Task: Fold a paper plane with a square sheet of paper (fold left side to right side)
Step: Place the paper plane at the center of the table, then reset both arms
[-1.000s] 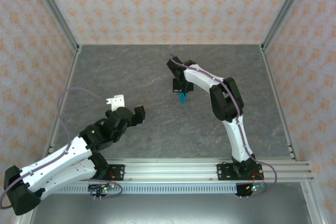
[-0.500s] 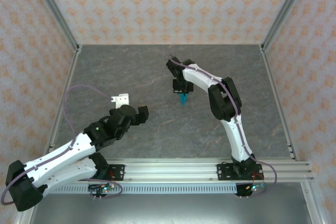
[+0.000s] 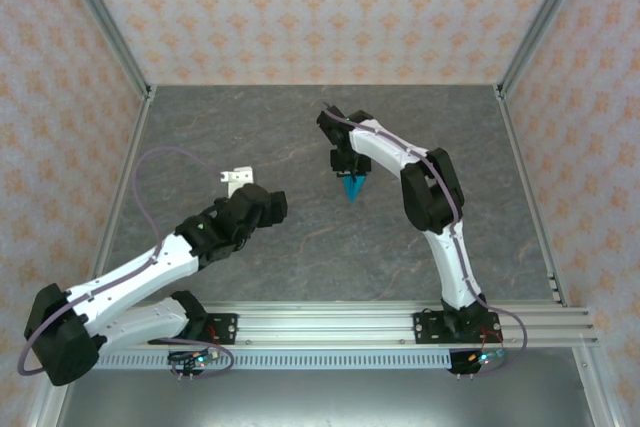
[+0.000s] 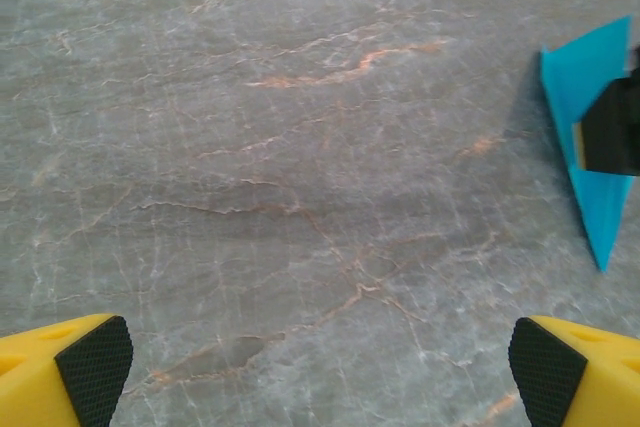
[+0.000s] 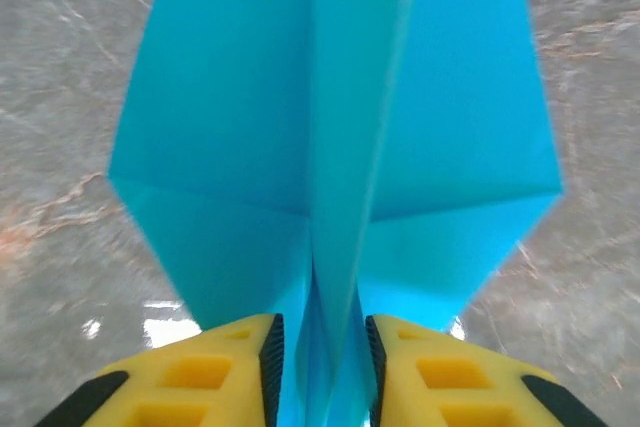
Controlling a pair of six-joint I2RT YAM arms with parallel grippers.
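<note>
The paper plane (image 3: 351, 188) is a cyan-blue pointed dart near the middle of the grey table, its tip toward the near edge. My right gripper (image 3: 347, 169) stands right over it. In the right wrist view the plane (image 5: 340, 127) spreads both wings ahead of the right gripper (image 5: 322, 332). Its centre fold sits loosely between the slightly parted yellow fingers (image 5: 250, 347), so this gripper is open. My left gripper (image 3: 270, 205) is wide open, left of the plane and clear of it. Its wrist view has the plane (image 4: 590, 147) at the right edge and nothing between the left gripper (image 4: 320, 367).
The grey marbled table (image 3: 250, 127) is walled in by patterned panels with aluminium posts (image 3: 105, 22) at the back corners. A metal rail (image 3: 330, 322) along the near edge carries both arm bases. Open tabletop lies behind and to the right of the plane.
My right gripper's jaws have parted and the plane has spread wider on the table. The left arm has swung right and forward, toward the plane.
</note>
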